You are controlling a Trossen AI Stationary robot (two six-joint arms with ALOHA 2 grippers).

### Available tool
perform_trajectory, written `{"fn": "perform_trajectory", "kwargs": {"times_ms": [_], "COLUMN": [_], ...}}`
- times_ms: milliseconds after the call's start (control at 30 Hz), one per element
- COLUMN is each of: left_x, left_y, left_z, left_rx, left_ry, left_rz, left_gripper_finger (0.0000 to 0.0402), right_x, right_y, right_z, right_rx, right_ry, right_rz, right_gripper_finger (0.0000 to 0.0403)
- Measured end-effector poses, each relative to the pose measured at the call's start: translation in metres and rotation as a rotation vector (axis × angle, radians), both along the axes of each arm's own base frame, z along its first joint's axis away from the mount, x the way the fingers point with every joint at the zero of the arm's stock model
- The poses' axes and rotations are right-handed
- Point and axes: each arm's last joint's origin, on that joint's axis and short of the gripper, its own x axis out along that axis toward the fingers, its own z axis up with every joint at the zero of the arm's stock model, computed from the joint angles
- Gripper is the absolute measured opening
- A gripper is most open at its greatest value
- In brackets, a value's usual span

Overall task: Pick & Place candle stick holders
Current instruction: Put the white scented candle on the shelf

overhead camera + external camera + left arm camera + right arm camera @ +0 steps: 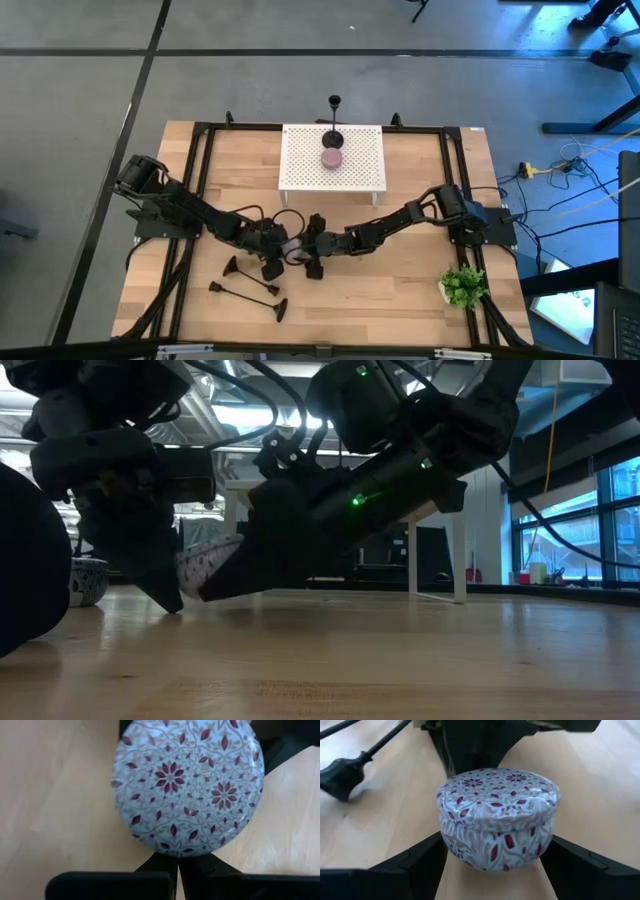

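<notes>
Both arms meet near the middle of the wooden desk (420, 300), front of centre. Between them sits a round patterned tin (497, 817), white with dark red floral marks, lid on.

Right end effector (495, 865): fingers (415, 865) apart, one on each side of the tin's lower wall, close against it. Whether they press on it cannot be told. In the low view the tin (205, 565) shows only as a sliver between the two arms, tilted.

Left end effector (178, 870): fingers together, tips closed just at the tin's edge, holding nothing. The wrist camera looks down onto the lid (187, 785).

Candle stick holders: two lie on their sides on the desk in front of the left arm, (248, 271), (232, 289) and (280, 308). A third (334, 120) stands upright at the back edge of the white perforated stand (300, 165), beside a pink candle (332, 158) on that stand.

A green plant (462, 286) sits at the desk's right front.
</notes>
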Motion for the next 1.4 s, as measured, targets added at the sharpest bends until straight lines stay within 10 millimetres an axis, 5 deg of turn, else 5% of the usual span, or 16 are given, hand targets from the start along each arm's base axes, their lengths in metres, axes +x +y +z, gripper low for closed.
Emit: {"fn": "perform_trajectory", "kwargs": {"times_ms": [1400], "left_x": [0.001], "left_y": [-0.001], "left_z": [0.0], "left_rx": [-0.043], "left_ry": [0.001], "left_rz": [-0.015], "left_gripper_finger": [0.0002], "right_x": [0.0], "right_y": [-0.008], "right_z": [-0.005], "right_rx": [0.098], "right_ry": [0.07], "right_rz": [0.125], "right_gripper_finger": [0.0303]}}
